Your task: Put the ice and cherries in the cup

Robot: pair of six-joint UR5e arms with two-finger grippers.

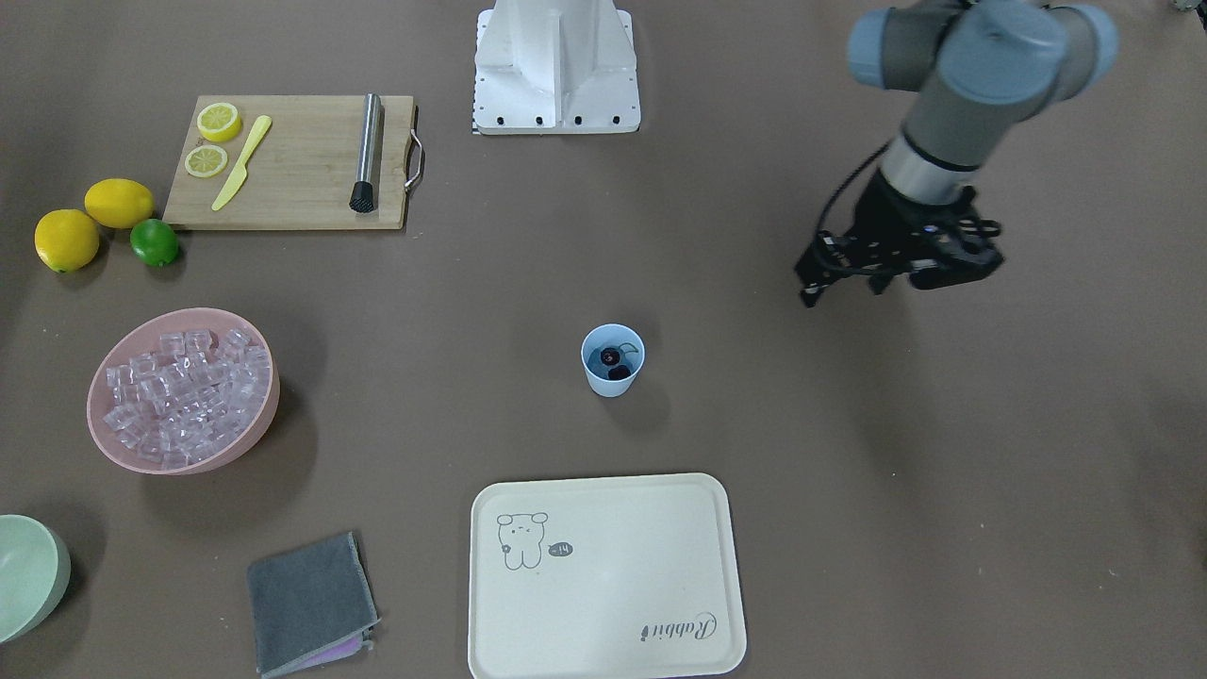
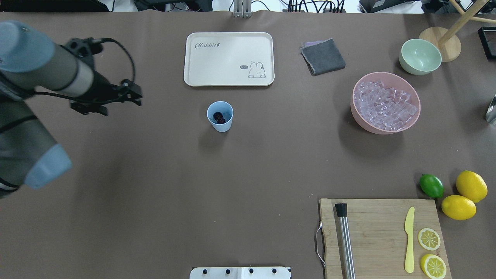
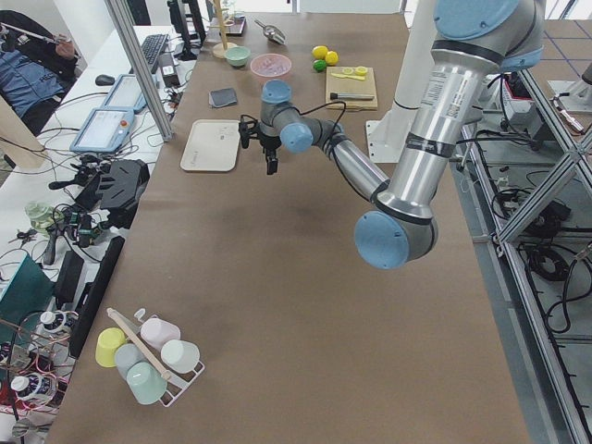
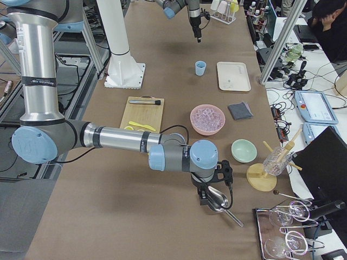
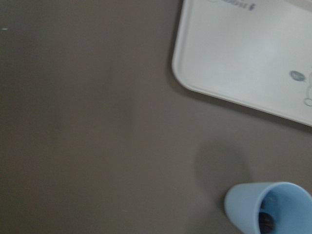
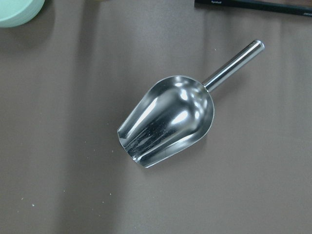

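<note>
— Where's the ice (image 1: 184, 396)?
— Heaped in the pink bowl (image 1: 247, 445), well apart from both pincers.
— And the pincers?
— The left pincer (image 1: 844, 290) hangs spread and empty, well aside of the cup (image 1: 613, 385). The right pincer (image 4: 209, 192) is above a scoop (image 6: 168, 119); its grip is open.
— The cherries (image 1: 612, 358)?
— Inside the cup.

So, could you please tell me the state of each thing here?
cup: upright, cherries inside, no ice seen
pink bowl: full of ice
metal scoop: lying flat, empty
tray: bare
left gripper: open, empty
right gripper: open, empty
</note>
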